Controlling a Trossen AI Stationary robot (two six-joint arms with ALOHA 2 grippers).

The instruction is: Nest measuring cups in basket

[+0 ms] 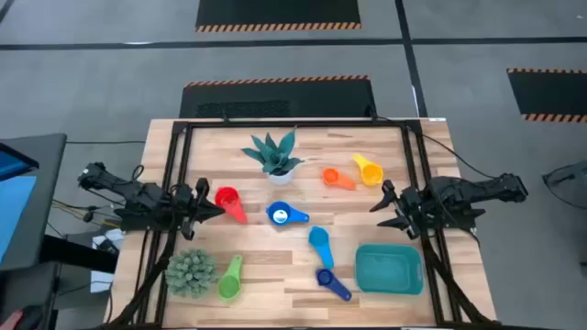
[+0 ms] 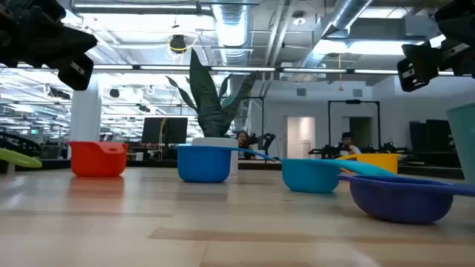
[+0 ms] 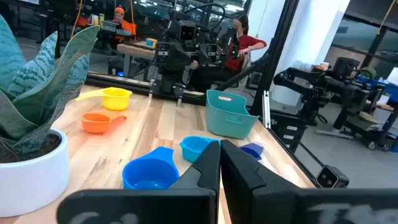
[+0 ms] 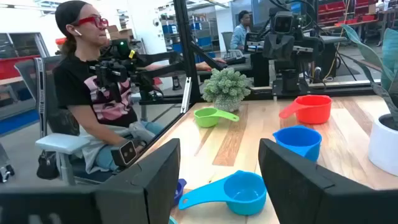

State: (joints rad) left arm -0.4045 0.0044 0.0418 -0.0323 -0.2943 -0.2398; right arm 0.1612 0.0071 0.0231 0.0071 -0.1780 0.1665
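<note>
Nearest lay the dark blue cup (image 1: 330,281) beside the empty basket (image 1: 389,269); six other measuring cups sat scattered beyond. Left gripper (image 1: 213,210) hovered clenched by the red cup (image 1: 227,200); right gripper (image 1: 383,210) hovered released, above the basket.

table (image 1: 367,147): everything sits on it
plant (image 1: 273,154): back middle
bush (image 1: 191,271): front left corner
basket (image 1: 388,270): front right, nothing in it
cups (image 1: 287,215): loose across the middle, two right of the plant, one beside the bush, two just left of the basket
left gripper (image 1: 218,209): left edge
right gripper (image 1: 377,203): right edge, behind the basket
</note>
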